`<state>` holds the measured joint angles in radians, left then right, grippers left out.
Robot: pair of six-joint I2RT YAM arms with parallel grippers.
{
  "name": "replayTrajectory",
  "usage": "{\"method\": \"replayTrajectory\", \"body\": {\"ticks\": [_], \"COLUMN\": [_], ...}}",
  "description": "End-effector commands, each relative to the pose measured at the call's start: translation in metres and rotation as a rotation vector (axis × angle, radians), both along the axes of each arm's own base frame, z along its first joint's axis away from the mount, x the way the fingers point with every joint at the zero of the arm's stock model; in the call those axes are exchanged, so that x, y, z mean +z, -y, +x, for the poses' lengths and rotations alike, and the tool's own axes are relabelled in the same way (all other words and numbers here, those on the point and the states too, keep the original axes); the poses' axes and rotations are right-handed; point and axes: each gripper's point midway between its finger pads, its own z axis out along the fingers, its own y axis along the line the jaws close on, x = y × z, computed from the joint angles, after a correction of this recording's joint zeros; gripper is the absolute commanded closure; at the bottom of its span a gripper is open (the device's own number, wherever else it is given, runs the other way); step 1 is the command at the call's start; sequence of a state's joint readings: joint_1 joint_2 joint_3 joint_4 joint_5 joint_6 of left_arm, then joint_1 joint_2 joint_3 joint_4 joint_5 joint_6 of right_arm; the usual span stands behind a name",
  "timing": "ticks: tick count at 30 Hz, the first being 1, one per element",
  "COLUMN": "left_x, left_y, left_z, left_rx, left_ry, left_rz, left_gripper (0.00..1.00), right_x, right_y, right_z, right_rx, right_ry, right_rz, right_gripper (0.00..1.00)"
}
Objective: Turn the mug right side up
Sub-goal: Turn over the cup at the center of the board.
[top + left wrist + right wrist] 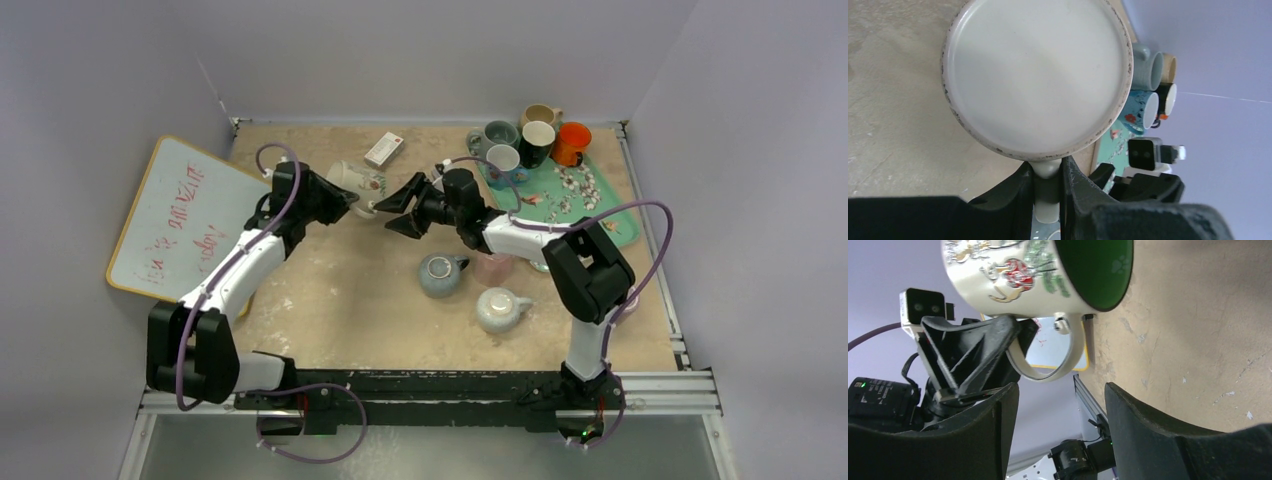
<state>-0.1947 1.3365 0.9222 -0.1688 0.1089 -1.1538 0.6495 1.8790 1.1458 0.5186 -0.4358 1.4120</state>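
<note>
Lilac walls (450, 50) ring the scuffed beige tabletop (350, 290); left pincer (1047, 167) grips the mug (352, 180).

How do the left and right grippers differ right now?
The left gripper is shut on the handle of the mug; the right gripper is open and empty. The left gripper bears the tilted mug; the right gripper only faces its mouth. Both are at the mug.

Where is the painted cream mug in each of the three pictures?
Top external: the mug hangs left of centre, tilted, in the left gripper.
Left wrist: the mug shows its pale base, filling the top middle.
Right wrist: the mug is along the top, green inside showing.
Shared landmark: the left gripper holding it, seen in every view.
</note>
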Motion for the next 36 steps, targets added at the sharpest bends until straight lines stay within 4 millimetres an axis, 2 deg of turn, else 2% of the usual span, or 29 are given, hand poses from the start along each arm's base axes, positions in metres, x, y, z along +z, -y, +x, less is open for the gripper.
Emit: {"method": "replayTrajectory", "body": {"ticks": [1,11,22,30,36], "left_x": [0.102,0.113,0.122,0.130,0.137], "left_y": [0.006,0.015,0.017,0.025,0.028], "left_z": [0.017,0.007,-0.008,-0.018,-0.029], "left_rx": [0.001,-0.020,-0.030,-0.078,-0.119], "left_ry": [0.330,0.359,0.394,0.450,0.496], "left_rz": [-0.119,-0.243,-0.308,-0.392,-0.400], "left_gripper": [1.00,1.00,1.00,1.00,1.00], "right_x": [0.035,0.060,0.060,0.073,0.085], "right_y": [-0.010,-0.016,-0.019,-0.021,-0.021], "right_z": [0.002,0.010,0.016,0.015,0.017], "right_rx": [0.050,0.052,0.047,0.077,0.073], "right_ry": [0.111,0.158,0.102,0.123,0.128], "right_rz": [0.072,0.183,0.223,0.278,0.338], "right_gripper": [0.34,0.34,0.37,0.43,0.54]}}
